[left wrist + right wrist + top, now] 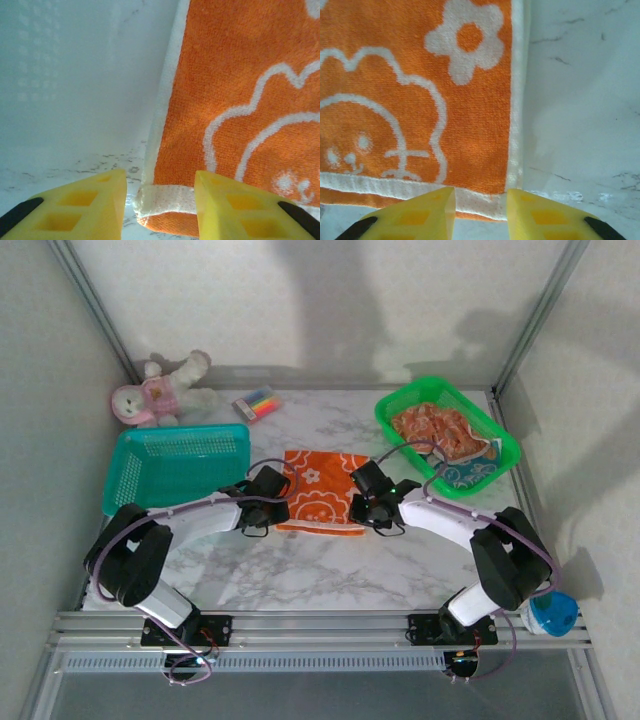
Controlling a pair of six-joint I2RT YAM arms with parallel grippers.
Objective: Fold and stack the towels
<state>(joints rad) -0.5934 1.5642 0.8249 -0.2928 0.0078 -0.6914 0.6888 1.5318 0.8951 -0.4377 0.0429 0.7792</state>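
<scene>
A white marble-patterned table (300, 580) sits in a boxed-in bay. Pale grey panels close it in: a back wall (200, 300), a left wall (40, 390) and a right wall (590, 440), with slanting metal posts (95, 305) at the far corners. A ribbed aluminium rail (320, 625) runs along the near edge. Soft light throws blurry shadows (330, 290) on the back wall

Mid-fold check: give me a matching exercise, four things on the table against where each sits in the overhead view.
Things:
1. orange terry towel with white cartoon print
2. teal plastic mesh basket
3. green plastic basket
4. pink-and-white plush toy

Places:
A. far-left corner
B. far right
C. centre
D. left of centre

Pairs: 1-C, 2-D, 3-B, 4-A
</scene>
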